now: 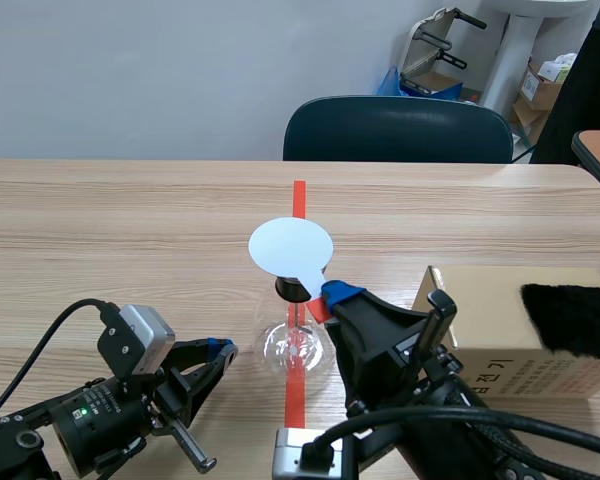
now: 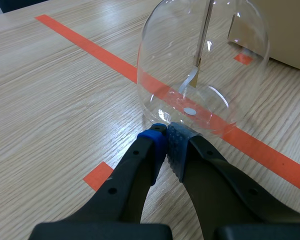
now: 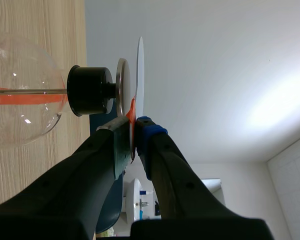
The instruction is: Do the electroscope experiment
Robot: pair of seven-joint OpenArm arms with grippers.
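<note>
Electroscope (image 1: 296,345) stands near the middle of the table (image 1: 130,230), its clear round glass flask sitting on the orange-red tape line (image 1: 299,200) that runs away from the robot. A black stopper (image 3: 89,90) closes the flask's neck, and a thin metal rod (image 2: 205,35) hangs from it inside the glass, with a small foil leaf (image 2: 190,82) bent out to one side at its lower end. Above the stopper sits a round metal plate (image 3: 121,85). The right gripper (image 3: 135,136) is clamped on the narrow tab of a pale round disc (image 1: 290,247), its two pads pressing the tab from both sides. The disc is held flat, just over the metal plate; whether the two touch cannot be told. The left gripper (image 2: 166,137) lies low on the table just beside the foot of the flask, its fingers brought together so that the blue pads meet with nothing between them. To the right of the electroscope, behind the right arm, stands a cardboard box (image 1: 500,335), and a black fuzzy cloth (image 1: 570,318) lies over its near right part. A dark chair (image 1: 395,130) stands at the far side of the table.
</note>
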